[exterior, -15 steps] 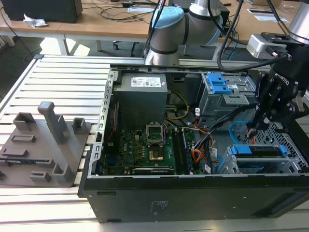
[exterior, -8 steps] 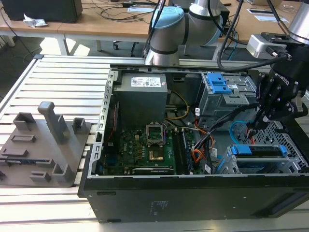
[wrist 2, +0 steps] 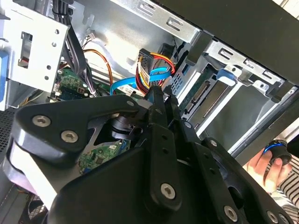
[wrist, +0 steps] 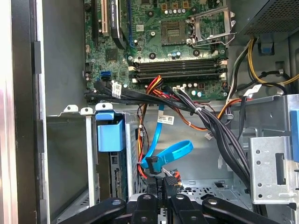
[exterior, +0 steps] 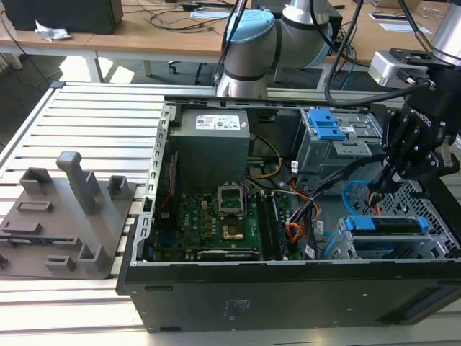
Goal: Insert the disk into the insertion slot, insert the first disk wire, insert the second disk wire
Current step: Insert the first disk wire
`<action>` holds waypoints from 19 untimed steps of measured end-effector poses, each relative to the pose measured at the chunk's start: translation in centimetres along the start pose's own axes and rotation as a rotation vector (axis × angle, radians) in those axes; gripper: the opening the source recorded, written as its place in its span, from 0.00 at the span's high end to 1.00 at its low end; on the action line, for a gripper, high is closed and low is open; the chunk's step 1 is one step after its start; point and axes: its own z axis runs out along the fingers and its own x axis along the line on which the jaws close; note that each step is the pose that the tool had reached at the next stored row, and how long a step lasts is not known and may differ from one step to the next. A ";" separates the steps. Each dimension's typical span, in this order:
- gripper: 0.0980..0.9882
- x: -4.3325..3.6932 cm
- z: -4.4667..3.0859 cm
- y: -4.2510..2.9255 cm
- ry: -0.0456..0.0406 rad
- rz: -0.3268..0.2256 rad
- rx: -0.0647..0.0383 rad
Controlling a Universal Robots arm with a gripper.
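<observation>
Gripper (exterior: 378, 189) is low in the black sheet-metal case (exterior: 288, 299), at the exterior view's right. Its black fingers (wrist: 159, 196) are pressed together, pinching a small black plug (wrist: 152, 163). In the first wrist view the glossy blue flat cable (wrist: 173, 151) loops and ends at that plug. A red/yellow/black wire bundle (wrist 2: 150, 63) runs in just beside it.

Disk (exterior: 382, 225) sits inside the drive cage (exterior: 436, 220) at lower right of the exterior view. It is upright, with its bright blue plastic carrier edge facing up. The cage is grey perforated metal, about disk width.

Green motherboard (exterior: 216, 223) lies mid-frame. A matte grey plastic fixture (exterior: 68, 209) with upright posts sits on the slatted table at the exterior view's left. A person's hand (wrist 2: 273, 165) shows in the second wrist view outside the case.
</observation>
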 end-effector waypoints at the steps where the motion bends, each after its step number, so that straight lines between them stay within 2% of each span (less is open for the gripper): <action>1: 0.91 0.09 0.00 -0.01 0.0001 0.000 0.000; 6: 0.91 0.62 0.07 -0.17 0.0000 0.000 0.000; 8: 0.91 1.37 0.17 -0.21 0.0001 0.000 0.000; 12: 0.91 1.96 0.28 -0.25 0.0001 0.000 0.000; 19: 0.91 2.38 0.44 -0.28 0.0001 0.000 0.000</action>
